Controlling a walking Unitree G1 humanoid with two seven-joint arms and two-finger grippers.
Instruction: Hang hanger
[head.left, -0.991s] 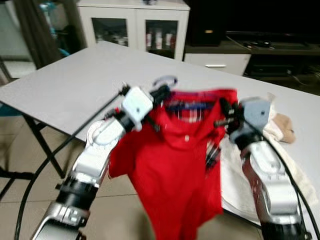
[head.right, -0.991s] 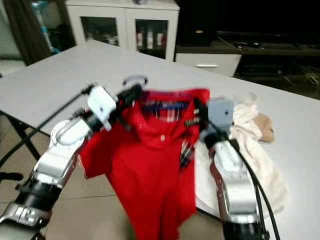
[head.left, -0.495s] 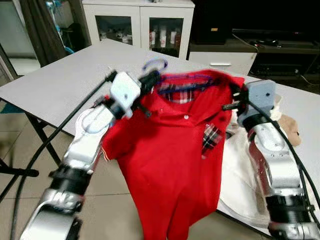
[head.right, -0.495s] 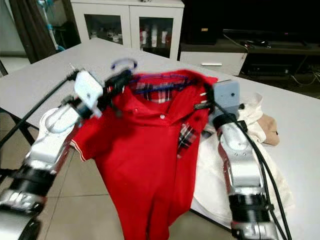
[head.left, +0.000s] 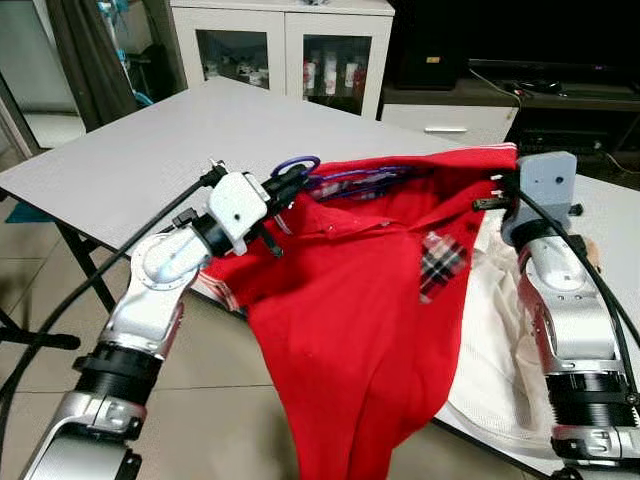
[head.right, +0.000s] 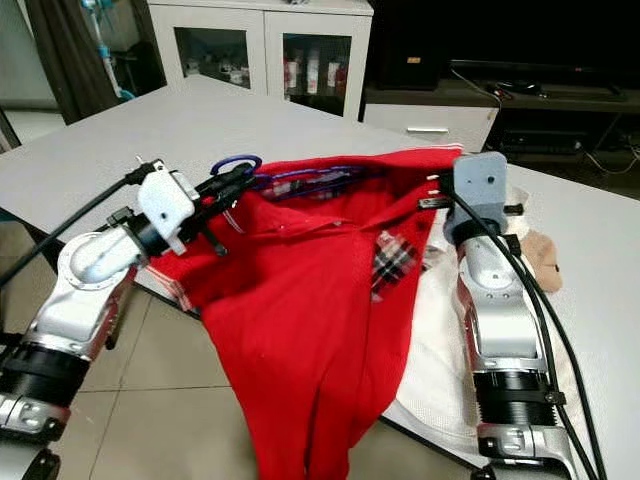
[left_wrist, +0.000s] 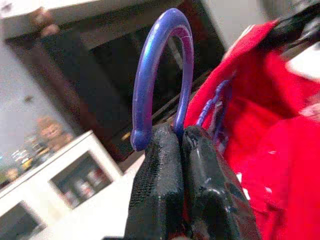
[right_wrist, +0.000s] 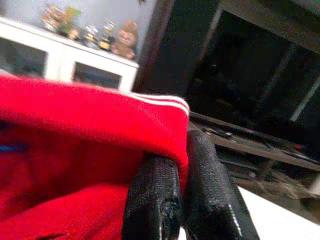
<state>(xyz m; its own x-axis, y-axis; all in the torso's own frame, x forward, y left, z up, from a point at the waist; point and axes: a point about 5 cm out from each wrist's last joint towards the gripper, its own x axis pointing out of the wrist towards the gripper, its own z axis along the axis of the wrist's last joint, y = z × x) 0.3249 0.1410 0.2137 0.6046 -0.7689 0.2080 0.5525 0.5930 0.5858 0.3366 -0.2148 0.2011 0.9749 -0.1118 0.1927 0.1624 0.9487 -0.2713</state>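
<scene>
The left gripper (left_wrist: 181, 150) is clamped on the purple plastic hanger (head.left: 330, 182) just below its hook, above the grey table (head.left: 150, 150) edge. Opposite, the right gripper (right_wrist: 182, 172) pinches the red polo shirt (head.left: 370, 300), which drapes off the edge.

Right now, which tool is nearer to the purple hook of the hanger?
Left. The left tool is shut on the base of the purple hook, touching it. The right tool pinches the far edge of the red shirt, apart from the hook.
</scene>
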